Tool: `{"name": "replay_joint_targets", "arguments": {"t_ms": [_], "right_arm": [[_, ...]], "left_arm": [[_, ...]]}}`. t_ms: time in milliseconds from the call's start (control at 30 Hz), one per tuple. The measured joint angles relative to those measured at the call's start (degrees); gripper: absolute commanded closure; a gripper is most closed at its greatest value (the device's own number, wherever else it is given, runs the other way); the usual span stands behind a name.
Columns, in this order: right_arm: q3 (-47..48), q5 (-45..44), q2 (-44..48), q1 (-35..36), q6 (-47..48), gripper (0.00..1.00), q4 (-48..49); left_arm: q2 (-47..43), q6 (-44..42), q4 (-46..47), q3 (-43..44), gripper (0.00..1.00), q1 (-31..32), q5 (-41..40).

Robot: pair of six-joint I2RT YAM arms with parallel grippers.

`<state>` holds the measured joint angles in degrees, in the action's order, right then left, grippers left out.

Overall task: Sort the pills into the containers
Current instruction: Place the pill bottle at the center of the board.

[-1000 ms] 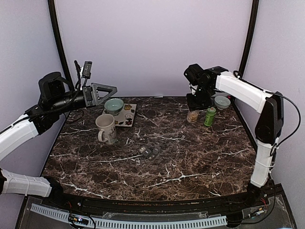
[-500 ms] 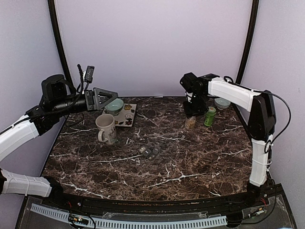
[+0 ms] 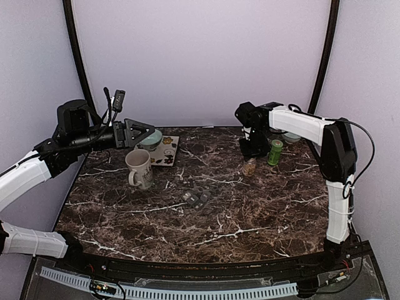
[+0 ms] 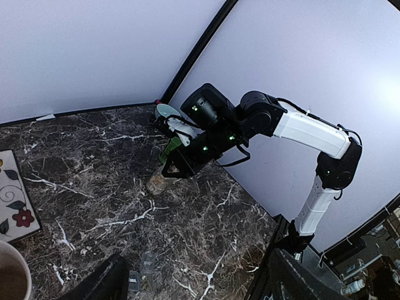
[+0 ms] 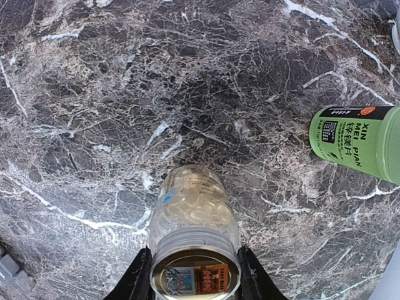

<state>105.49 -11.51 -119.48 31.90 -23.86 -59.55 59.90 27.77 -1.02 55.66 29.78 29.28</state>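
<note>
The pills (image 5: 190, 201) are tan-yellow pieces packed inside a small clear jar (image 5: 194, 215). My right gripper (image 5: 194, 275) is shut on the jar's neck, its body pointing down at the marble. From above, the jar (image 3: 249, 166) hangs under the right gripper (image 3: 251, 150) at the back right, close to the tabletop. Whether it touches, I cannot tell. The containers (image 3: 196, 199), a low dark grey strip of compartments, lie mid-table, also seen as the containers (image 4: 141, 279) in the left wrist view. My left gripper (image 3: 145, 132) hovers open above the back left.
A green bottle (image 3: 275, 152) stands just right of the jar, with a small bowl (image 3: 291, 134) behind it. A white mug (image 3: 139, 169), a pale teal bowl (image 3: 150, 139) and a flowered tile (image 3: 165, 152) sit at the back left.
My right arm has lowered the jar toward the tabletop, beside the green bottle. My left gripper has drifted slightly lower, still open.
</note>
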Motion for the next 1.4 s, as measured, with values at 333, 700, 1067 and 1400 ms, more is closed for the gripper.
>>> {"name": "replay_joint_targets", "arguments": {"t_ms": [333, 700, 1067, 1400], "right_arm": [[-0.66, 0.24, 0.0, -0.04, -0.39, 0.6, 0.55], [-1.66, 0.37, 0.0, -0.04, -0.52, 0.48, 1.29], [-1.7, 0.07, 0.0, -0.07, -0.72, 0.39, 1.31], [-1.81, -2.27, 4.11, 0.07, -1.14, 0.36, 1.57]], "left_arm": [[0.0, -0.39, -0.87, 0.0, 0.2, 0.0, -0.24], [0.0, -0.39, -1.05, 0.0, 0.19, 0.0, -0.28], [0.0, -0.44, -2.12, 0.0, 0.18, 0.0, -0.7], [0.17, -0.63, -2.64, 0.0, 0.18, 0.0, -0.66]]}}
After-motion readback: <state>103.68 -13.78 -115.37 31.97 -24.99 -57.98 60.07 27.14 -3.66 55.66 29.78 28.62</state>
